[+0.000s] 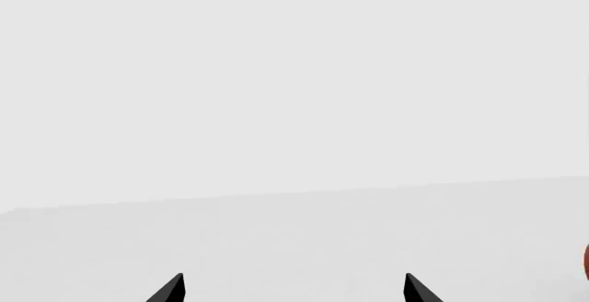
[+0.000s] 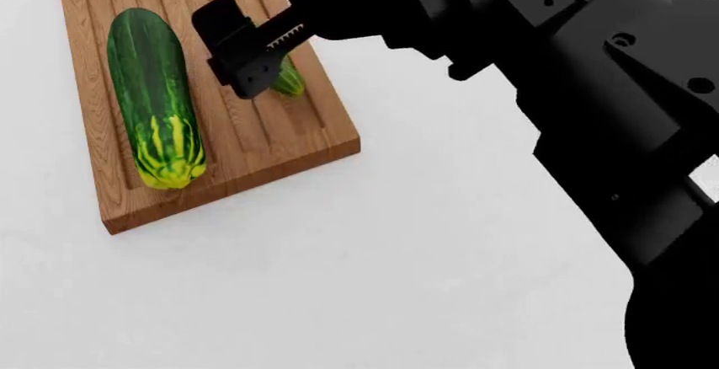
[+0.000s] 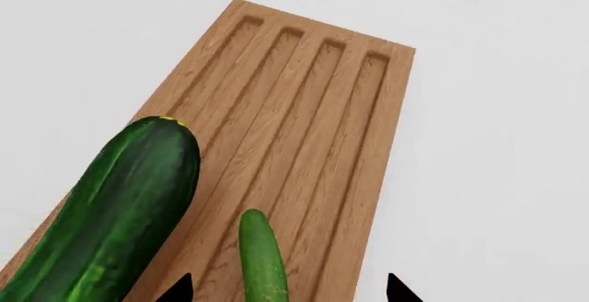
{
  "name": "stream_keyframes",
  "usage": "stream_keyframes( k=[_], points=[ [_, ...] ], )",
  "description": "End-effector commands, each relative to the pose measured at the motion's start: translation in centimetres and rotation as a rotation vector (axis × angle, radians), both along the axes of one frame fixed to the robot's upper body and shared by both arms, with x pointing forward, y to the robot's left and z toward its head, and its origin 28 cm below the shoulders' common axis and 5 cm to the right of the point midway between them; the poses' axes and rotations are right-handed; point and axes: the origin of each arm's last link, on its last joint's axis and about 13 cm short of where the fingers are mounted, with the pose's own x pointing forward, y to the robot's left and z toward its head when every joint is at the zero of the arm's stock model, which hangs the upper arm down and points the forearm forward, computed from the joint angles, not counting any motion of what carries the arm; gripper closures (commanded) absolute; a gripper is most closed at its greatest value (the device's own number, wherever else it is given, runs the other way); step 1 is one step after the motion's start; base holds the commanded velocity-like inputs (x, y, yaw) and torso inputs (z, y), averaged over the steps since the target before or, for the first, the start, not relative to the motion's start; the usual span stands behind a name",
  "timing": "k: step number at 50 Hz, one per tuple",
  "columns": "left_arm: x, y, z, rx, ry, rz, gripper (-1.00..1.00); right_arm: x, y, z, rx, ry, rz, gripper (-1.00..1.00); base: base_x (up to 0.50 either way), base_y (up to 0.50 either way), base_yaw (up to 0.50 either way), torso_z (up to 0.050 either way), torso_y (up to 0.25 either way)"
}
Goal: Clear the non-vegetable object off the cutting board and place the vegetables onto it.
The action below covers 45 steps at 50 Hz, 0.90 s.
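The cutting board [image 2: 231, 146] lies at the far left of the head view and also shows in the right wrist view [image 3: 313, 109]. The large dark-green cucumber [image 2: 151, 91] with its yellow-striped end lies lengthwise on it [image 3: 110, 226]. The small cucumber [image 2: 290, 81] lies on the board beside it [image 3: 261, 254]. My right gripper [image 2: 264, 45] is open just above the small cucumber, one fingertip on each side of it [image 3: 287, 289]. My left gripper [image 1: 294, 288] is open and empty over bare white table. The radish-like object is out of view, unless it is the reddish sliver [image 1: 586, 262] at the frame edge.
White table [image 2: 337, 285] surrounds the board on the near side and the right. My right arm [image 2: 584, 74] fills the upper right of the head view. The left arm does not show in the head view.
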Motion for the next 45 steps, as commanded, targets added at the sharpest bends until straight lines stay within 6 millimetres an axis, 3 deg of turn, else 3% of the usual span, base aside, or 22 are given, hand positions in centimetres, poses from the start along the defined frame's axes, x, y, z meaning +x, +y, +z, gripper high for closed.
stream_keyframes(
  k=[1,10,17,26,41,45],
  points=[
    [0.0,-0.1,0.3,0.001,-0.001,-0.01,-1.0,-3.3,-1.0,2.7,0.024,-0.099,0.008,-1.0,0.0,0.0,0.0,0.0,0.0],
    [-0.6,-0.9,1.8,0.027,-0.021,-0.033,-1.0,-10.0,-2.9,4.4,0.056,-0.268,-0.019,-1.0,0.0,0.0,0.0,0.0,0.0],
    [-1.9,-1.3,2.7,0.048,-0.037,-0.062,-1.0,-16.7,-4.5,5.4,0.059,-0.383,-0.042,-1.0,0.0,0.0,0.0,0.0,0.0],
    [-3.0,-1.3,3.3,0.046,-0.049,-0.069,-1.0,-22.8,-5.5,6.0,0.007,-0.459,-0.081,-1.0,0.0,0.0,0.0,0.0,0.0],
    [-4.1,-1.2,3.9,0.03,-0.069,-0.075,-1.0,-30.8,-6.1,7.8,-0.063,-0.594,-0.119,-1.0,0.0,0.0,0.0,0.0,0.0],
    [-4.4,-1.2,3.9,0.031,-0.073,-0.08,-1.0,-32.1,-6.1,7.7,-0.064,-0.629,-0.134,-1.0,0.0,0.0,0.0,0.0,0.0]
  ],
)
